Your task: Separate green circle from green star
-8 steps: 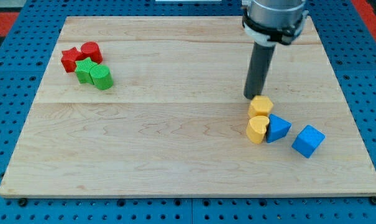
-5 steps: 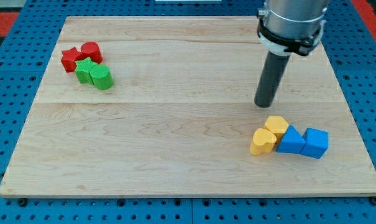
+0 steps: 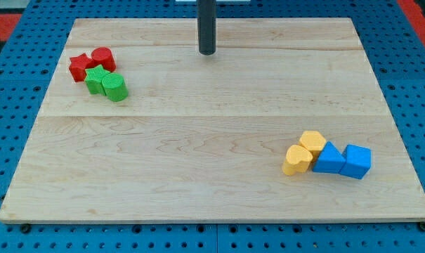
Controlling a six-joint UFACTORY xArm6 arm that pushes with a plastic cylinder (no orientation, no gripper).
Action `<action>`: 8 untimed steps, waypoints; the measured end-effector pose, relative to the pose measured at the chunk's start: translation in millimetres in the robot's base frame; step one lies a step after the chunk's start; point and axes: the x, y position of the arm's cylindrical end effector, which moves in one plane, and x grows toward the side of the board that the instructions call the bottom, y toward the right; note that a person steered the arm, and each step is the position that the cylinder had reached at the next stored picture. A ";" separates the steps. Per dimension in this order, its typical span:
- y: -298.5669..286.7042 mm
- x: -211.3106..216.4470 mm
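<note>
The green circle (image 3: 115, 88) sits at the board's upper left, touching the green star (image 3: 95, 79) on its left. My tip (image 3: 207, 52) is near the board's top middle, well to the right of both green blocks and apart from them.
A red star (image 3: 79, 67) and a red round block (image 3: 102, 58) touch the green star from above. At the lower right lie two yellow blocks (image 3: 305, 151), a blue triangle (image 3: 329, 158) and a blue cube (image 3: 357, 161), packed in a row.
My tip moved from beside the yellow blocks at the right up and left to the board's top middle. The yellow and blue blocks were pushed down and right into a tight row.
</note>
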 end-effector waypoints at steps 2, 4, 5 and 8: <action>-139.2 -34.2; -195.7 1.0; -170.3 16.8; -167.3 66.3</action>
